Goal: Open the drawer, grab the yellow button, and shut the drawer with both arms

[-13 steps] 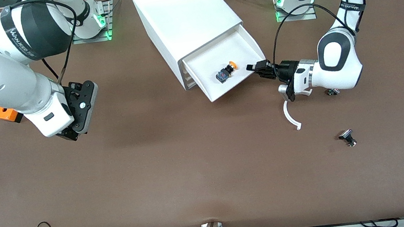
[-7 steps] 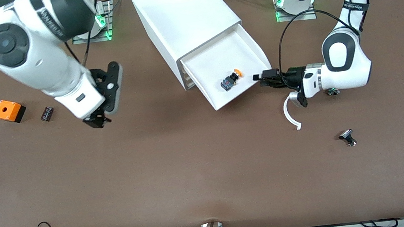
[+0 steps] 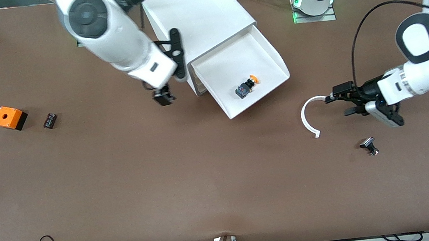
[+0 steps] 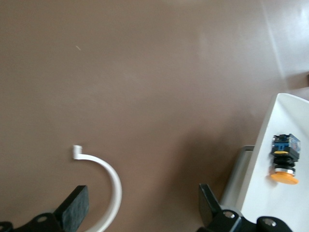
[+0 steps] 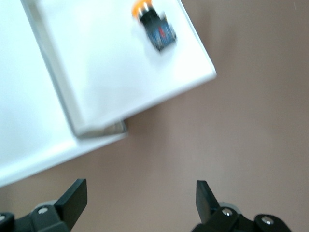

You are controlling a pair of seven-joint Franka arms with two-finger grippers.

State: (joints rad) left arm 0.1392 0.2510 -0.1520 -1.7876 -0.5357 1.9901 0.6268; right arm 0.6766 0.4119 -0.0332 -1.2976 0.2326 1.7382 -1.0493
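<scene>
The uppermost drawer (image 3: 228,67) stands pulled out of the white cabinet (image 3: 196,11). The button (image 3: 246,86), orange cap on a black body, lies on its side in the drawer, near the front edge. My right gripper (image 3: 162,97) is open and empty over the table beside the cabinet's front corner. Its wrist view shows the drawer (image 5: 111,63) and the button (image 5: 153,24) past the gripper (image 5: 140,193). My left gripper (image 3: 338,101) is open and empty, over the table toward the left arm's end, apart from the drawer. Its wrist view shows the gripper (image 4: 142,205), the drawer (image 4: 263,159) and the button (image 4: 285,162).
A white curved strip (image 3: 306,118) lies on the table by the left gripper and shows between its fingers (image 4: 113,193). A black-and-silver part (image 3: 369,146) lies nearer the front camera. An orange box with a hole (image 3: 9,117) and a small black part (image 3: 50,120) lie toward the right arm's end.
The right arm swung from its end of the table to beside the cabinet. The left gripper drew back from the drawer's front toward its own end. The drawer slid out slightly.
</scene>
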